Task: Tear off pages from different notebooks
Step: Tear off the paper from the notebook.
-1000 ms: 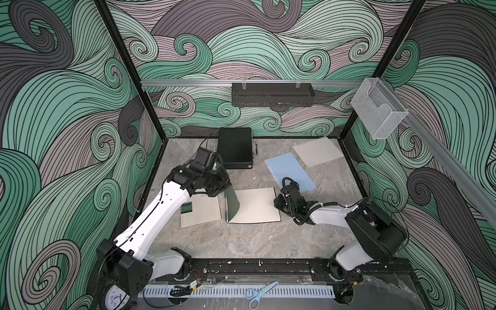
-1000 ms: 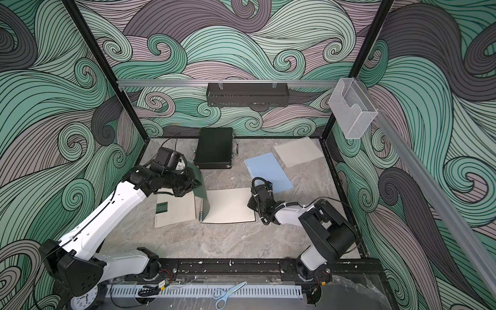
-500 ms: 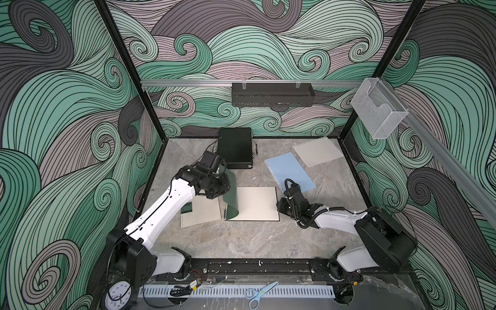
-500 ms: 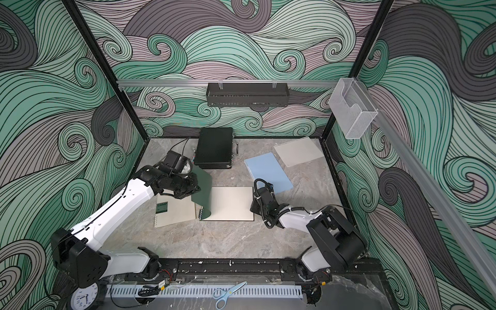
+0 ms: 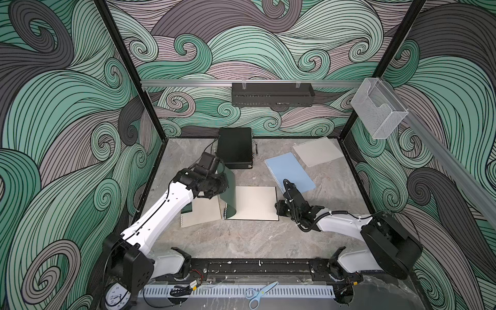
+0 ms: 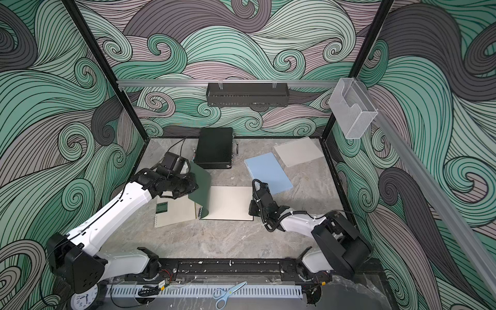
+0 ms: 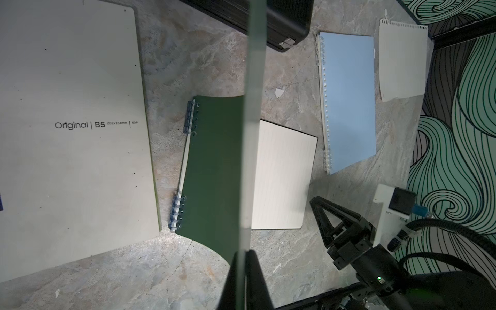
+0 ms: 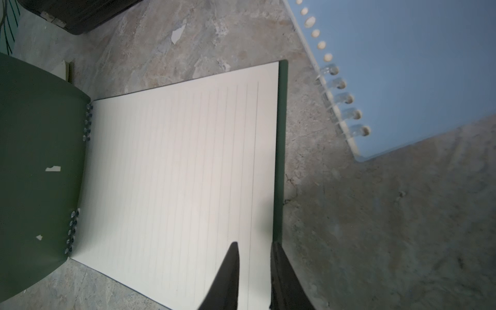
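Nearest the front rail [image 5: 255, 267], at the right gripper [image 8: 255, 244]: straddles the free edge of the top page [image 8: 174, 166], jaws a sliver apart; cannot tell whether gripping yet. Runs lengthwise from there toward the binding [image 8: 87, 120], on the left arm's side. Farther over, left gripper [image 7: 244, 252]: clenched on the green cover [image 7: 214, 166], holding it up. Beyond, blue notebook [image 5: 290, 174] and a loose page [image 5: 316, 151].

Walls printed with swirling teal, mint, mauve and dark grey waves [image 5: 67, 107] enclose a grey marbled stone-look surface [image 5: 255, 236]. Black metal posts [image 5: 127, 67] stand at the back corners. A silver aluminium rail [image 5: 188, 83] crosses the back wall and carries a black perforated metal tray [image 5: 272, 94]. A white wire-mesh bin [image 5: 375, 112] hangs on a side wall. The light is soft and even.
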Controlling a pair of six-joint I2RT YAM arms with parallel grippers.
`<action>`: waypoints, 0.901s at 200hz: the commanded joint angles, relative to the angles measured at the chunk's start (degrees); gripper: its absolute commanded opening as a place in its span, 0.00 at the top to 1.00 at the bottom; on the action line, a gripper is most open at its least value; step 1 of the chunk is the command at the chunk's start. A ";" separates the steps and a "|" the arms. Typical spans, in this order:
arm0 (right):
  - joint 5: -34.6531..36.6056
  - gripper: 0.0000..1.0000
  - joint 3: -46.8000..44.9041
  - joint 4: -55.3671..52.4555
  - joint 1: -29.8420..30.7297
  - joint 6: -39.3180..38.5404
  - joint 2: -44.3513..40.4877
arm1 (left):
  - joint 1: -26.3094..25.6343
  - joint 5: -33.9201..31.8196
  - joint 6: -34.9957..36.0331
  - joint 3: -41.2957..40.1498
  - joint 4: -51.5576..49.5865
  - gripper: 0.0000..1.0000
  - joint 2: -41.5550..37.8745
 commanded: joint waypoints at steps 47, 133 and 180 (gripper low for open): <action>0.86 0.79 0.05 1.26 0.83 -1.41 2.69 | -0.39 -2.38 0.84 -0.18 0.05 1.00 0.55; -0.12 0.84 -0.22 3.30 0.90 -0.71 3.76 | -0.39 -2.61 0.93 -0.05 -0.06 1.00 0.49; 0.06 0.83 -0.34 2.76 1.07 -0.71 2.64 | -0.39 -2.87 0.93 -0.05 -0.13 1.00 0.26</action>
